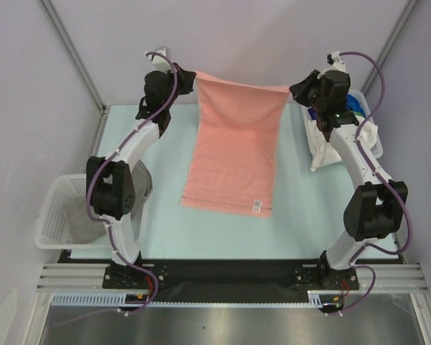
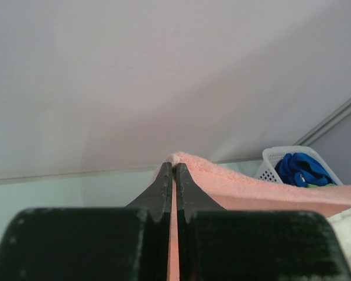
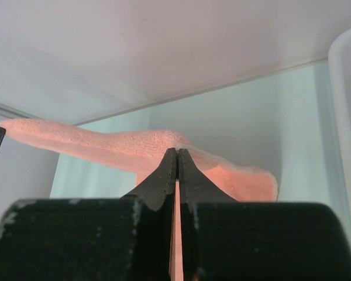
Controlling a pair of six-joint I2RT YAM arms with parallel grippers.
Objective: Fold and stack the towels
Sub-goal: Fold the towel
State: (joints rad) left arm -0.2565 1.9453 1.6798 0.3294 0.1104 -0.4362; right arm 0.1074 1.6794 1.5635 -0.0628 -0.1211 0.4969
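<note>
A salmon pink towel [image 1: 233, 147] hangs stretched between my two grippers at the back of the table, its lower hem with a small white tag [image 1: 258, 205] resting toward the front. My left gripper [image 1: 188, 75] is shut on the towel's far left corner [image 2: 176, 159]. My right gripper [image 1: 296, 89] is shut on the far right corner [image 3: 178, 151]. In the right wrist view the pink towel [image 3: 105, 146] runs off leftward. A blue towel [image 2: 301, 168] lies in the right basket, and a white towel [image 1: 327, 147] droops over that basket's side. A grey towel [image 1: 93, 223] sits in the left basket.
A white lattice basket [image 1: 57, 215] stands at the table's left edge beside the left arm. Another white basket [image 1: 373, 136] stands at the right edge behind the right arm. Grey walls close in the back and sides.
</note>
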